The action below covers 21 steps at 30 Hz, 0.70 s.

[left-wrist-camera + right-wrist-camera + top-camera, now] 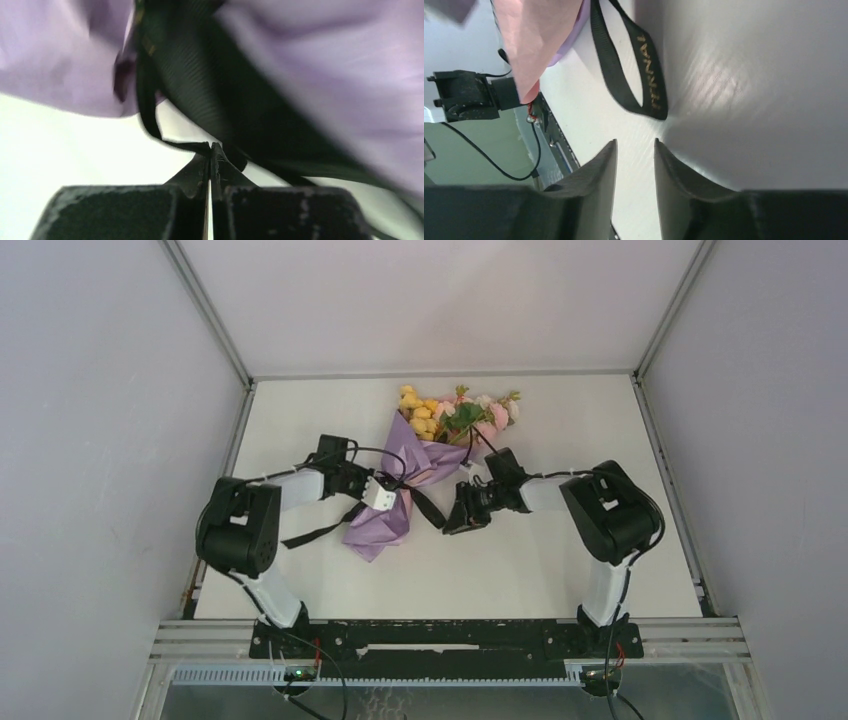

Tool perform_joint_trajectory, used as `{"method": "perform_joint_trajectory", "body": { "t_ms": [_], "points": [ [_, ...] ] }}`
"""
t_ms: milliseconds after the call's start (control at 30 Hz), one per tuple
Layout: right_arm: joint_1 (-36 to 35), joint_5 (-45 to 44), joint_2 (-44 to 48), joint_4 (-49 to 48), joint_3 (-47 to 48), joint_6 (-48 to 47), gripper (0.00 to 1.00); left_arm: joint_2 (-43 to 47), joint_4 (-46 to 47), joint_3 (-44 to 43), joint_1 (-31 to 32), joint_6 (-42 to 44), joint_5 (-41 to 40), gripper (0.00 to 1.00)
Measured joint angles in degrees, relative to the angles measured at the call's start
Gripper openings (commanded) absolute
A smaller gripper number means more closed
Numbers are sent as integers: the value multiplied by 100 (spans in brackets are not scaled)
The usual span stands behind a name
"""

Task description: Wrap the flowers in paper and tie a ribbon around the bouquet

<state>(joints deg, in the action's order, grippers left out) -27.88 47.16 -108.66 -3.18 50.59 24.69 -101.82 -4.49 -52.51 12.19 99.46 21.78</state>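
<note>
Bouquet (425, 455) lies diagonally, blooms far-right; left pincer (211, 150) pinches the ribbon (200, 75), right pincer (634, 146) released.

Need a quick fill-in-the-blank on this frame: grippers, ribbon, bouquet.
1. The left gripper is ____ on the ribbon.
2. The right gripper is open and holds ____.
3. The flowers stick out of the paper at its ____ end, away from the arm bases.
Missing words: shut; nothing; far.
</note>
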Motion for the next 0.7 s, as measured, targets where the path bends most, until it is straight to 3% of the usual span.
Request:
{"method": "perform_joint_trajectory", "body": {
  "t_ms": [133,167,200,233,300,433,500,567,633,700],
  "points": [
    [315,-79,608,702,-2,-286,72,811,-813,391,529,-122,-227,6],
    [474,-160,857,883,-2,-367,79,973,-1029,407,754,-271,-238,8],
    [651,-258,1113,1038,-2,-437,93,1117,-1235,402,1051,-503,-264,8],
    [848,-389,1390,1180,-2,-511,99,1202,-1377,389,1305,-730,-269,10],
    [1165,-647,1923,1405,-9,-612,100,1268,-1598,345,1786,-1257,-247,14],
    [1644,-1163,2914,1711,-118,-780,100,1261,-1720,260,2579,-2221,-184,47],
    [1727,-1290,3324,1823,-267,-815,100,1261,-1733,199,2868,-2708,-85,57],
    [1792,-1366,3685,1967,-439,-859,100,1263,-1797,66,3042,-3158,-4,58],
    [1853,-1401,3936,2100,-564,-903,100,1274,-1856,-118,3143,-3560,2,50],
    [1947,-1440,4159,2210,-656,-949,100,1384,-1812,-236,3169,-3947,-127,51]
  ]
}}
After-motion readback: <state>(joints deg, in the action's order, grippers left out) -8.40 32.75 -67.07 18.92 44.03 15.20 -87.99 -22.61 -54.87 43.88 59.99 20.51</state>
